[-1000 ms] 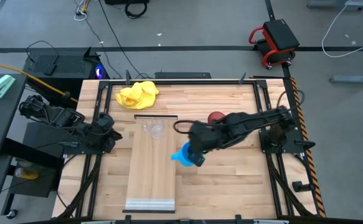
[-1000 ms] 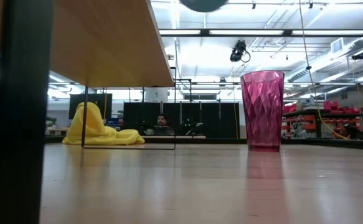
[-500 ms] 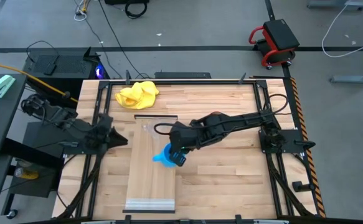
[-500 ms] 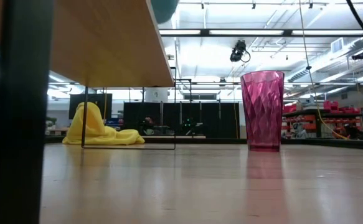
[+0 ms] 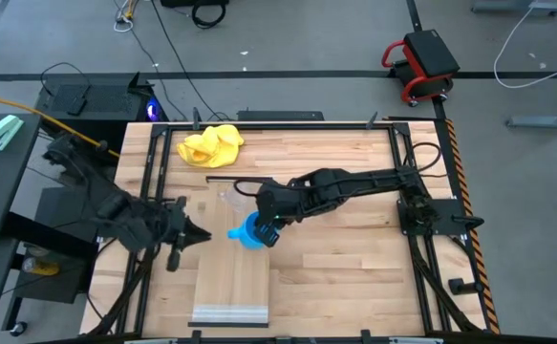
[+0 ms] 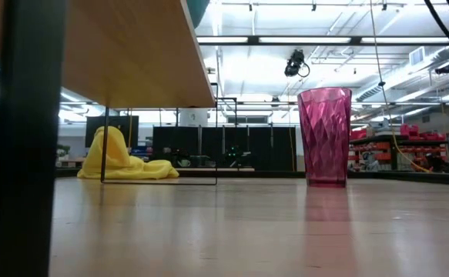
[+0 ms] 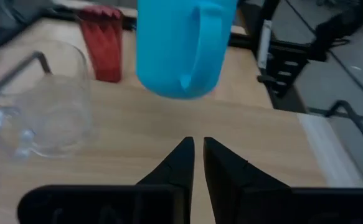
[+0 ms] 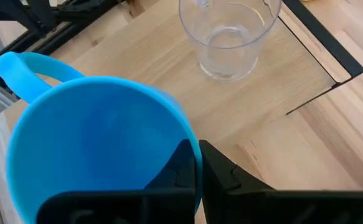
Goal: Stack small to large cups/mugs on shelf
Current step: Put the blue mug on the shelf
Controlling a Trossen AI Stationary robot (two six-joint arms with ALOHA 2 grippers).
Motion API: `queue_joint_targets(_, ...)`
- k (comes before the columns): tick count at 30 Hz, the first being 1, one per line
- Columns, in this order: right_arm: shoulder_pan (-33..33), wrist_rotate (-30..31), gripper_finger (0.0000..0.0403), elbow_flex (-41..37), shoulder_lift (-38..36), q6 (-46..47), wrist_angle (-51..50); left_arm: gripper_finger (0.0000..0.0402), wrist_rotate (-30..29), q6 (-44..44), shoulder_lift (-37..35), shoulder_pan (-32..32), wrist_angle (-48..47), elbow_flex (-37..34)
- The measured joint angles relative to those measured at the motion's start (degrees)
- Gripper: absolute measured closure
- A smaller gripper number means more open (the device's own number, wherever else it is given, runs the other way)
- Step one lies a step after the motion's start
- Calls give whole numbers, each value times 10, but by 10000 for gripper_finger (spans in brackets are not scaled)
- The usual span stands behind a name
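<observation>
The bright blue mug (image 5: pixel 246 232) hangs over the light wood shelf (image 5: pixel 232 287), held by my right gripper (image 5: pixel 264 229); its handle (image 7: pixel 201 43) faces the left arm. The clear plastic cup (image 5: pixel 235 198) stands on its base at the shelf's far end, beyond the mug. The dark red ribbed cup (image 6: pixel 324 137) stands on the tabletop right of the shelf; my right arm hides it in the high view. My left gripper (image 5: pixel 187 235) is shut and empty at the shelf's left edge, pointing at the mug. My right gripper holds the mug by its rim (image 8: pixel 192 149) on the side away from the handle, one finger inside the mug and one outside. The fingers come from the table's right, slanting down. The mug is upright, mouth up, lifted clear of the shelf.
A crumpled yellow cloth (image 5: pixel 211 145) lies at the table's far left. The shelf stands raised above the tabletop, on dark legs (image 6: pixel 24 154) in the low view. Black rails (image 5: pixel 144 191) run along the table's sides.
My right gripper has carried the blue mug toward the table's left edge, from beside the shelf to over it, near the clear cup. My left arm has swung out from the table's left edge toward the shelf and the near edge.
</observation>
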Motion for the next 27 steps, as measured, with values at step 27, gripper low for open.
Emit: queue_joint_targets(27,-3,-18,398,-1,24,-2,4,265,-104,15,117,-16,129,0)
